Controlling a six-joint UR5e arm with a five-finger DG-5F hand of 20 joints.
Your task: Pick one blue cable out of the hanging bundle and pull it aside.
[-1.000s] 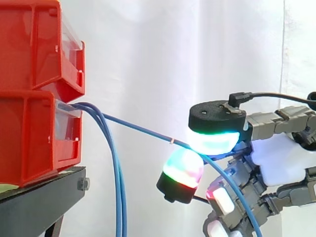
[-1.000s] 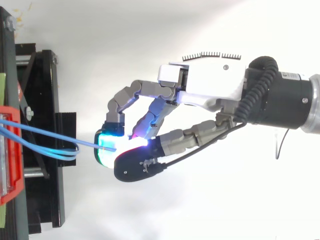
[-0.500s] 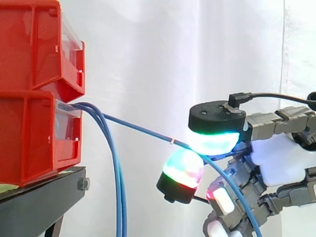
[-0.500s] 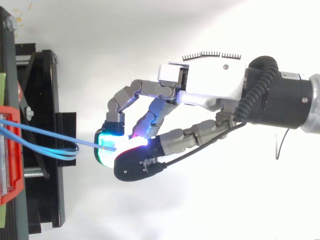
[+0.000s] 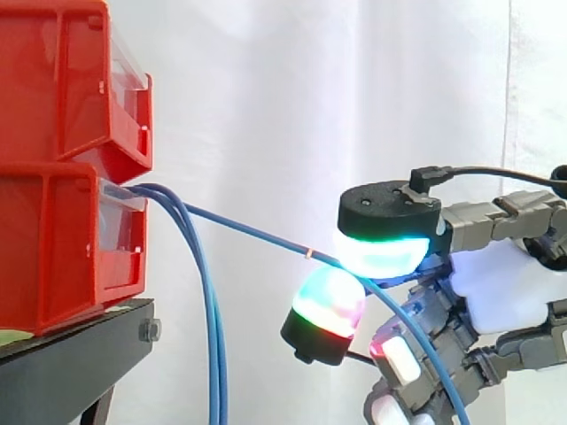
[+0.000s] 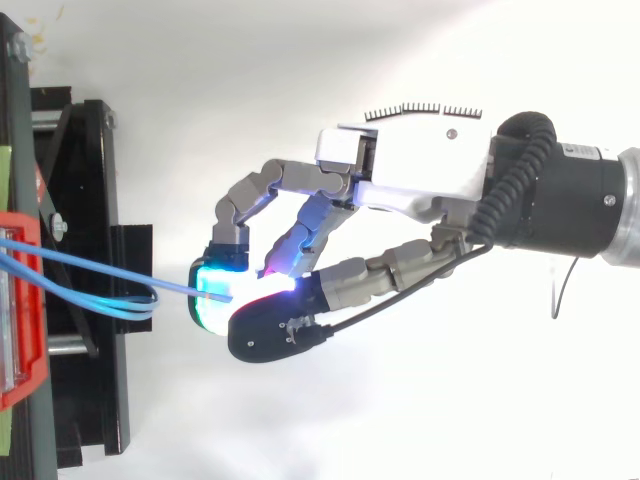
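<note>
Several blue cables come out of the lower red bin. One blue cable is drawn taut to the right, away from the hanging bundle, which drops straight down beside the stand. The hand reaches in from the right, curled, and pinches that cable between two glowing fingertips. Past the pinch the cable falls down and to the right in front of the hand. From above, the pulled cable runs from the bin to the pinch, with a blue loop of the others below it.
Two red bins are stacked on a black stand at the left, with the stand's frame seen from above. A white curtain hangs behind. Open space lies between the bins and the hand.
</note>
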